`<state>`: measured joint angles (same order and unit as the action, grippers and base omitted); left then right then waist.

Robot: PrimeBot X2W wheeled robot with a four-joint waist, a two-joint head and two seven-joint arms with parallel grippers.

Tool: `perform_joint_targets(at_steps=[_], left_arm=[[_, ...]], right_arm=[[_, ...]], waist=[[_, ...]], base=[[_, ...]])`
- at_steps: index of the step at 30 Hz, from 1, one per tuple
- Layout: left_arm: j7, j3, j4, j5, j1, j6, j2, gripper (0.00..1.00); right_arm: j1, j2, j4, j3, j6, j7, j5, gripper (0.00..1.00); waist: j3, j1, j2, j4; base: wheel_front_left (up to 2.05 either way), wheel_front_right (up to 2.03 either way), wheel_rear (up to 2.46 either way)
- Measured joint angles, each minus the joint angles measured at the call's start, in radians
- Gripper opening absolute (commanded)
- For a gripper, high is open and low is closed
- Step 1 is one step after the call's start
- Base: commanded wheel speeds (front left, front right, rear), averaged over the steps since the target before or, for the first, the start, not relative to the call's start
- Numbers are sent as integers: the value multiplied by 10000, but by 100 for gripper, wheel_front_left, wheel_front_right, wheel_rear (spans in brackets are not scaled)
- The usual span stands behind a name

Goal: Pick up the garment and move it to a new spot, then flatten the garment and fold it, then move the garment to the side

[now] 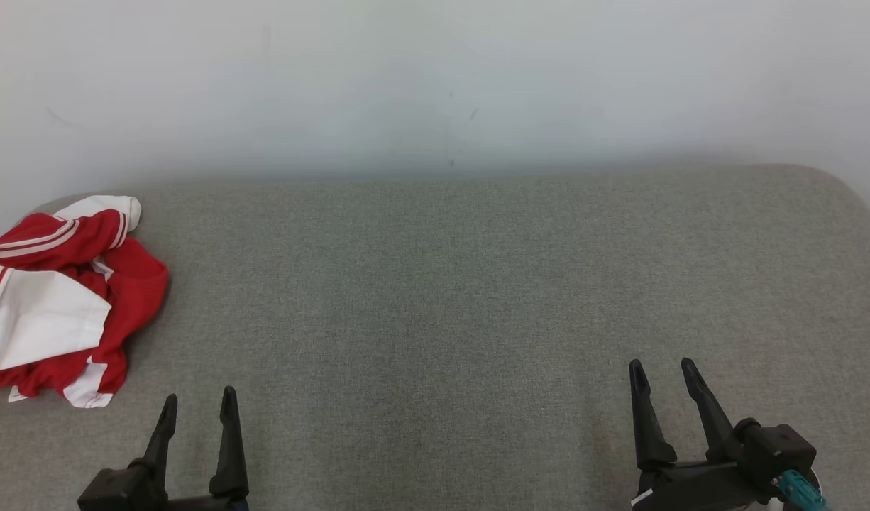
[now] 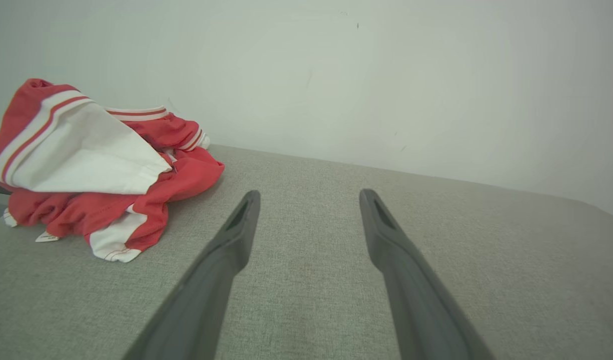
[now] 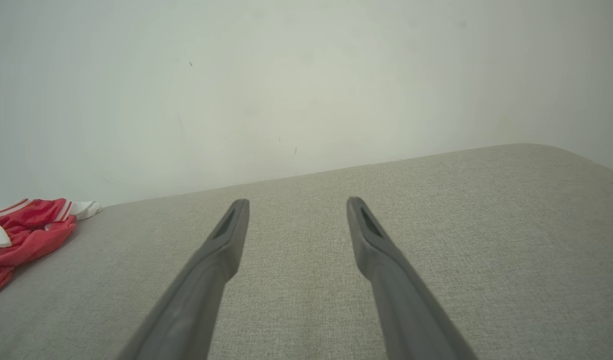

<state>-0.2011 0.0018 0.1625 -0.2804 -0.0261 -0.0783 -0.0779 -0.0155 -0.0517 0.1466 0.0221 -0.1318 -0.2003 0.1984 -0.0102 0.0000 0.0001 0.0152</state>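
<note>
The garment (image 1: 59,298) lies as a crumpled heap at the far left side of the bench (image 1: 435,284), which is covered with a grey woven fabric. The garment is red with white panels and thin red-and-white stripes along some edges. One large white panel lies on top of the heap, and a white cuff with stripes points toward the wall (image 1: 435,85) behind. In the head view the left part of the heap is cut by the edge of the picture. The wall is plain and pale, with a few small dark marks, and it meets the back edge of the bench.

The left gripper (image 1: 199,394) is at the lower left of the head view, near the garment but not touching it; the heap is ahead of it and to its left. Its two dark fingers (image 1: 229,440) stand apart and nothing is between them. In the left wrist view they point along the bare grey fabric, and the garment (image 2: 86,170) lies to their left, apart from the nearer finger.

The right gripper (image 1: 661,363) is at the lower right, well apart from the garment, over bare fabric. Its fingers are also spread and hold nothing. A small teal part (image 1: 797,488) shows at its base. In the right wrist view the garment (image 3: 21,235) appears as a red and white piece at the left edge, far from the fingers
</note>
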Motion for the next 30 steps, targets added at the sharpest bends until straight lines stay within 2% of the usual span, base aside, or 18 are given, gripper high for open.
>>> perform_joint_targets(at_steps=[18,30], left_arm=[[-353,50,-27,1427,173,21,-8,100],[-568,19,219,2428,245,257,6,100]], right_arm=[[143,0,-94,121,0,-378,-1522,100],[215,0,-136,226,0,-570,-2412,100]], waist=[[98,0,0,29],[183,0,0,47]], base=[[0,0,0],[0,0,0]])
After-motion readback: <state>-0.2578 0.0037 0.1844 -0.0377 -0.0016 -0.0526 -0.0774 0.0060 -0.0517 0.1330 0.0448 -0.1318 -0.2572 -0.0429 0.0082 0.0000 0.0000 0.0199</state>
